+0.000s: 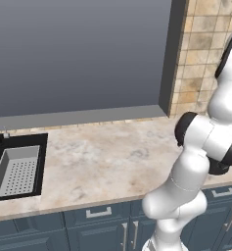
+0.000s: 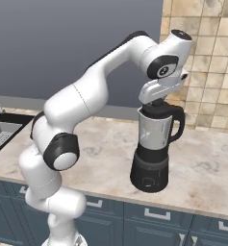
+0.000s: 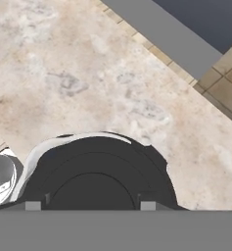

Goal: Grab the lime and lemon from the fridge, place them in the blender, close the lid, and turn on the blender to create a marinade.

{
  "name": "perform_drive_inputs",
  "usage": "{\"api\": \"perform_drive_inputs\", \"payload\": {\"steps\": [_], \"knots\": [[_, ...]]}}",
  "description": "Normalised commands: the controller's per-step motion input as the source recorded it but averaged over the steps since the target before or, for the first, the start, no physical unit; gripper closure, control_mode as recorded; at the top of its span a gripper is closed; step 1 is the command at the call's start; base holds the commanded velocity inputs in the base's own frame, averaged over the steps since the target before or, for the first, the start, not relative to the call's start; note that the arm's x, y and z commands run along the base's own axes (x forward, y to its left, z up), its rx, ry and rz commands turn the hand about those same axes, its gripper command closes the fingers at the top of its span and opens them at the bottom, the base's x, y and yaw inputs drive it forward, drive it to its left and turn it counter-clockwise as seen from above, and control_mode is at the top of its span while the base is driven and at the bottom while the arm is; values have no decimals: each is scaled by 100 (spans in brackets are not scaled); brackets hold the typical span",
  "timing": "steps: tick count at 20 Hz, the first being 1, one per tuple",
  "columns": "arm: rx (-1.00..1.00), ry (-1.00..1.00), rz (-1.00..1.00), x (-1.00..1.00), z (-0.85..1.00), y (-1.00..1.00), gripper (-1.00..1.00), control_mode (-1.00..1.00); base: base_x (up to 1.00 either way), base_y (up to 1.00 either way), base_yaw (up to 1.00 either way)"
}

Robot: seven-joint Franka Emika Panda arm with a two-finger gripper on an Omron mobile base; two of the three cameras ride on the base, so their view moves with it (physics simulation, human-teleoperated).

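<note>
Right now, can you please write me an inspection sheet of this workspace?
Surface: beige marble counter, bare where visible.
Job's things: blender upright on the counter, black lid on its jar; lime, lemon and fridge: nothing seen.
Clutter: nothing seen.
Grippers: gripper directly over the lid, fingers shut on the lid as far as I can judge; contact is hidden.
Cables: nothing seen.
Surroundings: black sink with a grey perforated tray at the left, grey window panel, tan tiled wall, blue cabinets below.
</note>
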Motion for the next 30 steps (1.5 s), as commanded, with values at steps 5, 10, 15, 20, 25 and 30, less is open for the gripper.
{"api": "perform_drive_inputs", "payload": {"steps": [5,10,15,20,25,30], "knots": [[-2,0,0,4,-23,0,100,-100,0,0,0],[0,-4,0,-11,-12,0,-100,-100,0,0,0],[0,-1,0,0,-2,-2,-100,-100,0,0,0],[0,0,0,0,0,-4,-100,-100,0,0,0],[0,0,0,0,8,-5,-100,-100,0,0,0],[0,0,0,0,34,-7,-100,-100,0,0,0]]}}
